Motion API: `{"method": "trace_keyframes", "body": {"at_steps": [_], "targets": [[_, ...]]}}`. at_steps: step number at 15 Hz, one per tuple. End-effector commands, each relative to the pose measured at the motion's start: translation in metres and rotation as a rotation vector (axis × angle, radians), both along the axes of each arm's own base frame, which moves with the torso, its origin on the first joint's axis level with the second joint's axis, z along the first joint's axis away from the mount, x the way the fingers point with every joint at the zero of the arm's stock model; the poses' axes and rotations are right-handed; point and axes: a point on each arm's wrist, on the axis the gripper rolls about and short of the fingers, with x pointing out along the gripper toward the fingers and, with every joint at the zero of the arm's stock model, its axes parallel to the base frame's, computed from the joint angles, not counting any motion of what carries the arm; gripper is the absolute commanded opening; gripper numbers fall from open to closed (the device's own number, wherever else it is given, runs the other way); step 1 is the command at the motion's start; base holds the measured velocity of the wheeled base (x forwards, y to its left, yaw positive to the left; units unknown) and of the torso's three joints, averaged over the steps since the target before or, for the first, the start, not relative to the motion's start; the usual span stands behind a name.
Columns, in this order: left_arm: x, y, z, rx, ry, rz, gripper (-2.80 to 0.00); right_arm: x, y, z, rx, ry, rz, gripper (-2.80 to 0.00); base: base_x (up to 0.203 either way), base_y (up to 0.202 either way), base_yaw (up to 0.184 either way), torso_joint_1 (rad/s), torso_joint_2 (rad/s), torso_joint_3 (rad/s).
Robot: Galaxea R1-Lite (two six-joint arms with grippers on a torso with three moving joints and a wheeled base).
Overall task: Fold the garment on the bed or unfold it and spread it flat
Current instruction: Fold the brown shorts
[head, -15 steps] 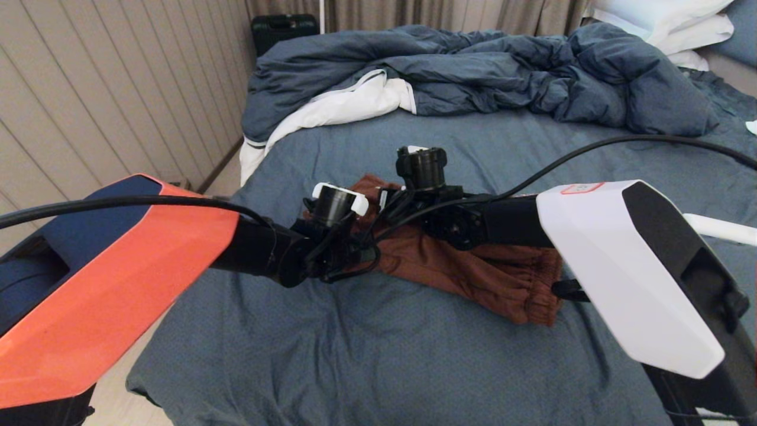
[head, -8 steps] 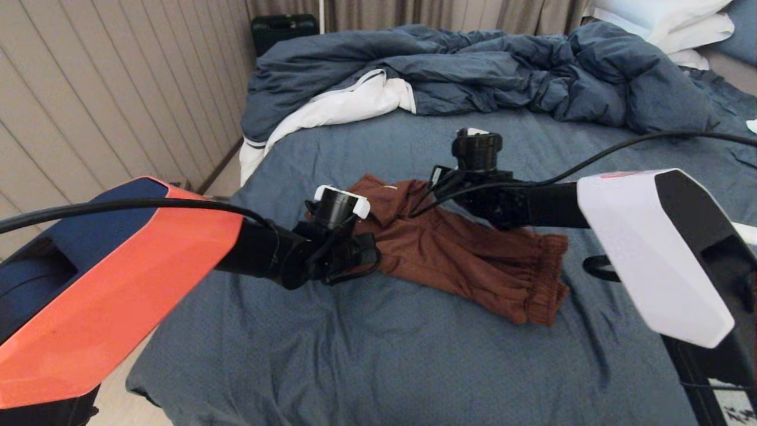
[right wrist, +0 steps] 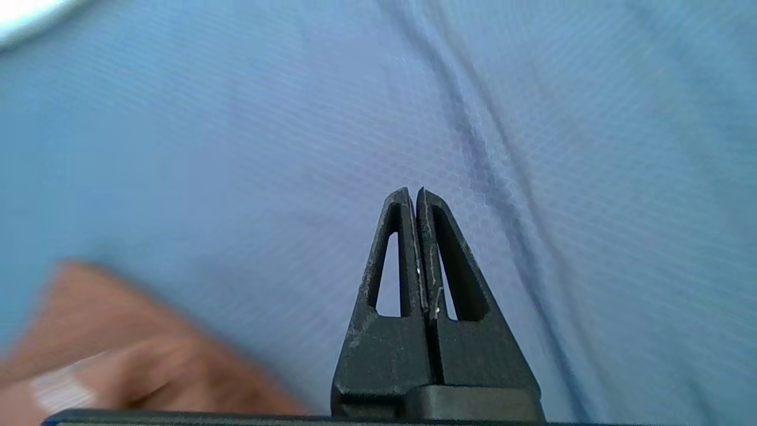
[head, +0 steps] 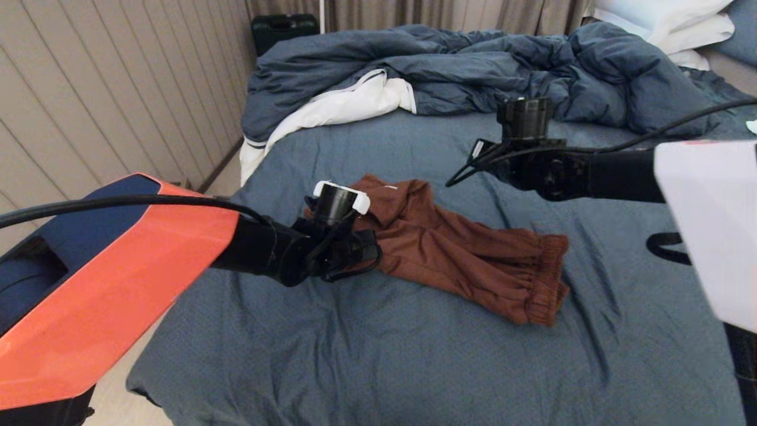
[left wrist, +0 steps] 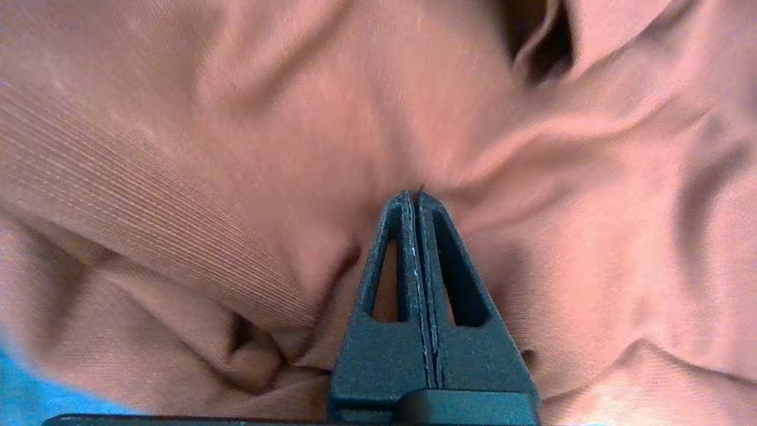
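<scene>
Slate-blue bed [head: 384, 355] w/ a wrinkled sheet; bunched duvet [head: 473, 71] and white pillows [head: 668, 23] at the far end. Rust-brown shorts [head: 467, 260] lie rumpled mid-bed, folded over lengthwise, gathered waistband [head: 547, 281] at the right end.

Left gripper [left wrist: 417, 198] sits at the shorts' left end, fingers pressed together, tips into the cloth; can't tell if any fabric is pinched. Right gripper [right wrist: 414, 195] is over bare sheet, far-right of the shorts, fingers pressed together, empty.

Risk: if the left lifts or drags w/ no real pinch, the cloth slips and bunches worse; one-handed pulling would likely skew the fold.

Vs a sec ago: right arm has swung off the shorts toward the far right; left unchanged.
</scene>
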Motion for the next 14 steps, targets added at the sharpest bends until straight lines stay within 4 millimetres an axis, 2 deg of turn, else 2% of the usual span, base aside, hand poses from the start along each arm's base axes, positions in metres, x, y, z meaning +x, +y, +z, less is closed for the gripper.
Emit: {"method": "trace_keyframes", "body": {"at_steps": [1,2,4,7,9,10,11,13,14], "targets": [[-0.002,0.005,0.021,-0.028,-0.046,0.006,-2.8,-0.045,-0.015,0.056,0.045,-0.046,0.001,-2.8,0.0,0.0,0.0,0.0,0.0,0.0],[-0.001,0.008,0.034,-0.039,-0.085,0.005,-2.8,-0.063,-0.019,0.063,0.062,-0.022,0.02,-2.8,0.0,0.0,0.0,0.0,0.0,0.0],[0.002,0.017,0.057,-0.062,-0.146,0.017,-2.8,-0.096,-0.025,0.053,0.07,0.092,0.094,-2.8,0.0,0.0,0.0,0.0,0.0,0.0],[0.003,0.031,0.072,-0.075,-0.169,0.042,-2.8,-0.147,-0.037,0.03,0.077,0.261,0.177,-2.8,0.0,0.0,0.0,0.0,0.0,0.0],[-0.001,0.033,0.076,-0.078,-0.17,0.042,-2.8,-0.184,-0.052,0.024,0.08,0.354,0.18,-2.8,0.0,0.0,0.0,0.0,0.0,0.0],[-0.002,0.034,0.077,-0.078,-0.17,0.042,-2.8,-0.199,-0.059,0.017,0.084,0.445,0.18,0.0,0.0,0.0,0.0,0.0,0.0,0.0],[-0.004,0.034,0.078,-0.077,-0.167,0.042,-2.8,-0.214,-0.066,0.015,0.094,0.52,0.178,0.0,0.0,0.0,0.0,0.0,0.0,0.0],[-0.006,0.035,0.079,-0.076,-0.162,0.042,-2.8,-0.224,-0.072,0.017,0.116,0.561,0.184,0.0,0.0,0.0,0.0,0.0,0.0,0.0],[-0.008,0.037,0.079,-0.069,-0.154,0.04,-2.8,-0.238,-0.074,0.022,0.125,0.594,0.194,0.0,0.0,0.0,0.0,0.0,0.0,0.0]]}}
